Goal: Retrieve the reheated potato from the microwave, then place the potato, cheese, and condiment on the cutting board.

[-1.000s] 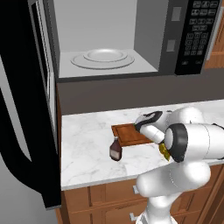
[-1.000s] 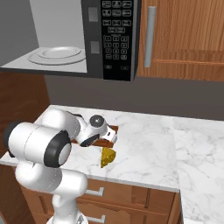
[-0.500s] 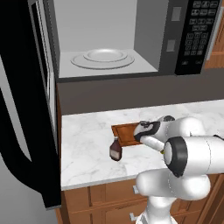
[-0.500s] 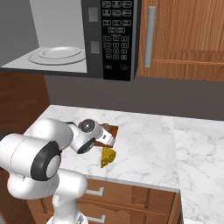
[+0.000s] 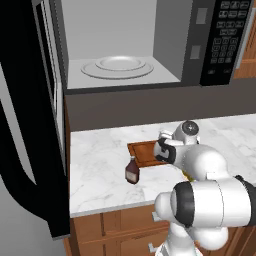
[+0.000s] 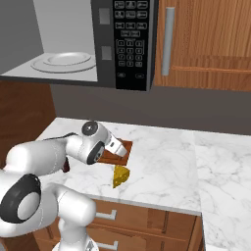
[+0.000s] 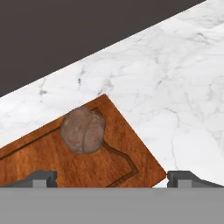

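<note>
The potato (image 7: 83, 130) lies on the cutting board (image 7: 92, 168) near one corner, free of my fingers. My gripper (image 7: 111, 179) hangs open just above the board (image 5: 141, 151), with both fingertips wide apart on either side. The condiment (image 5: 132, 172) bottle stands upright on the counter just off the board's front left corner. The cheese (image 6: 120, 175) wedge rests on the counter in front of the board (image 6: 107, 158), below my gripper (image 6: 119, 148). The microwave (image 5: 210, 40) stands open above the counter, a plate on its turntable (image 5: 117, 66).
The microwave's black door (image 5: 30, 125) swings far out to the left, over the counter's end. The white marble counter (image 6: 162, 162) runs on to the right. Wooden cabinets (image 6: 206, 44) hang right of the microwave, and drawers sit under the counter.
My hand has slid a little to the left over the board while the elbow swung toward the cameras. The jaws stayed open. The bottle and the cheese have not moved.
</note>
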